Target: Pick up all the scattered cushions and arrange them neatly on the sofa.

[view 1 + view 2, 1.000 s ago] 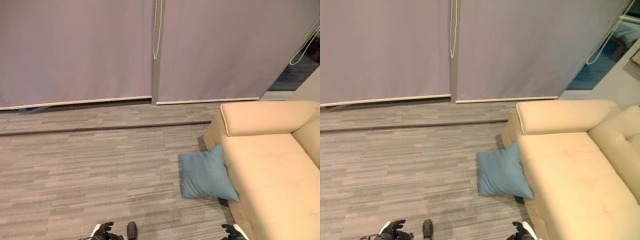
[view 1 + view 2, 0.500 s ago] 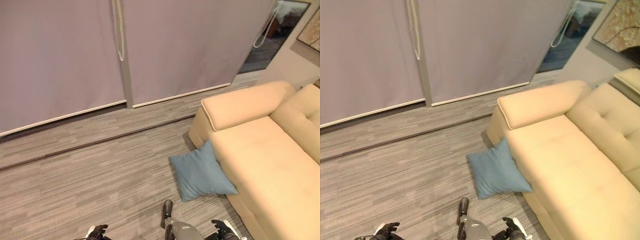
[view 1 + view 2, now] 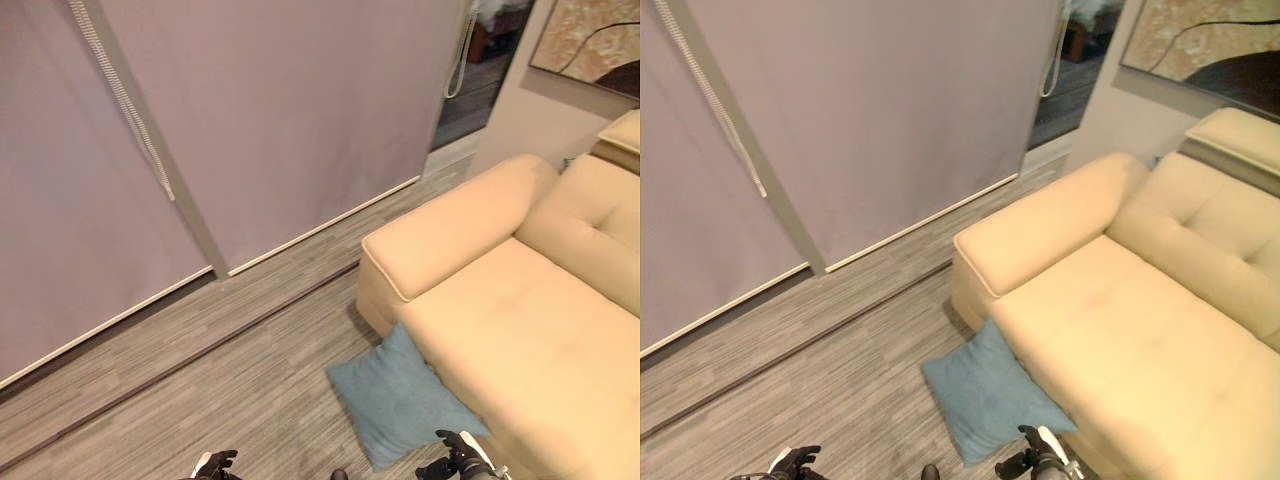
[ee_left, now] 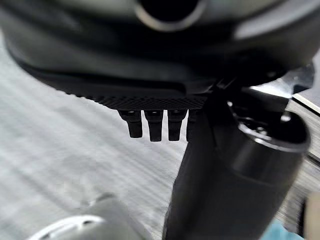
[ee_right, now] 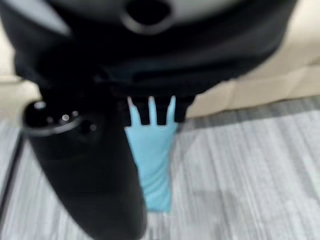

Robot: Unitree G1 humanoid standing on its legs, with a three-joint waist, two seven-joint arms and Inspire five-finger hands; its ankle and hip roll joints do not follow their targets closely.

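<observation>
A blue cushion lies on the grey floor, leaning against the front of the cream sofa just below its armrest. The right wrist view has the same cushion past my right hand's fingers, with the sofa base behind it. My right hand hangs low beside the cushion's near corner, relaxed and holding nothing. Low at the left hangs my left hand, over bare floor; its fingers are loose and empty.
Grey blind panels with a pull cord cover the far wall. A dark opening and a framed picture are at the back right. Open floor stretches left of the cushion.
The whole picture has swung, so the camera has turned toward the sofa. The cushion stays leaning on the sofa front. Both hands stay low and empty.
</observation>
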